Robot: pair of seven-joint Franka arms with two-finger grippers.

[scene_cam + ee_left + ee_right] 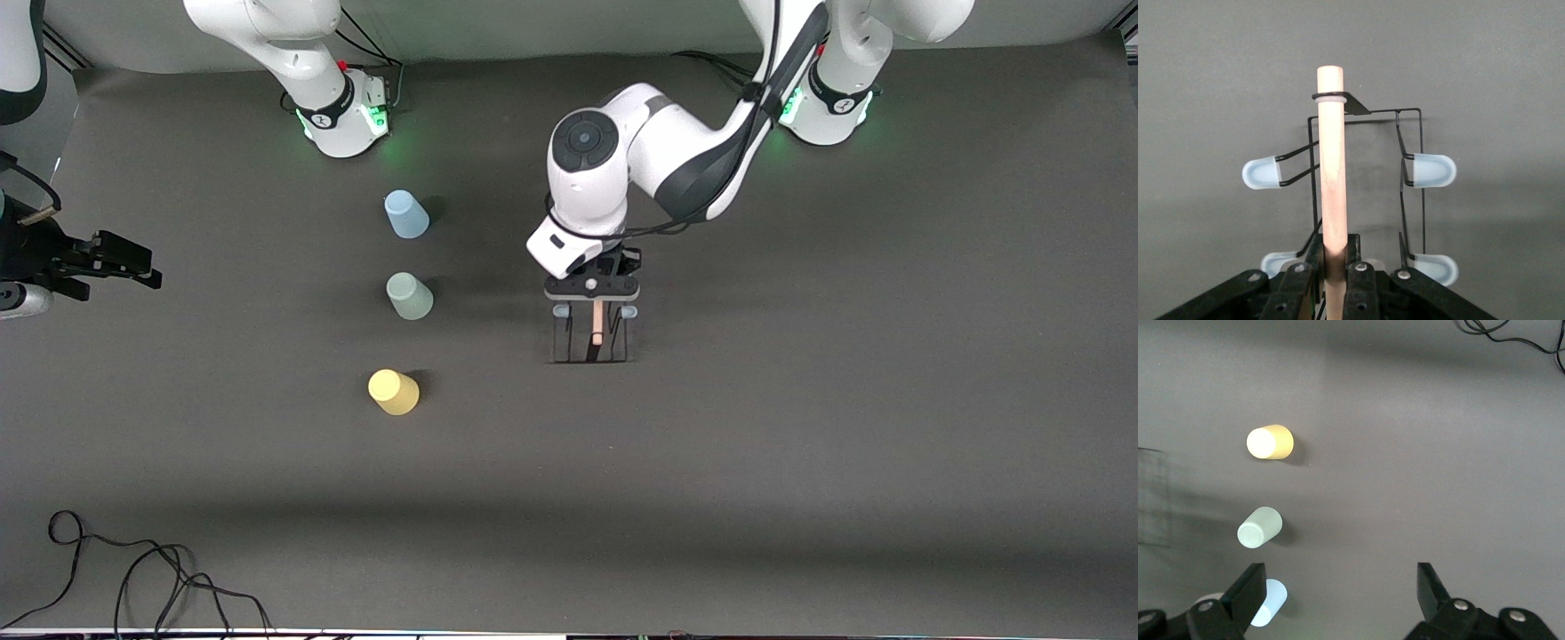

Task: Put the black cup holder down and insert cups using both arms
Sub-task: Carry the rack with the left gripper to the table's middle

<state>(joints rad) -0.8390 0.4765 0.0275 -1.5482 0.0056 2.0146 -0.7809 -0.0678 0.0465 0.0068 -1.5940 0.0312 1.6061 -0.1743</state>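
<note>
The black cup holder is at the middle of the table, upright; I cannot tell if its base touches the table. My left gripper is shut on its pale wooden rod from above. Blue-grey peg tips stick out on both sides. Three cups stand upside down in a row toward the right arm's end: light blue, pale green and yellow. My right gripper is open and empty, high up at the right arm's end. Its wrist view shows the yellow, green and blue cups below.
The table is covered with a dark grey mat. Loose black cables lie at the mat's near edge toward the right arm's end, and also show in the right wrist view.
</note>
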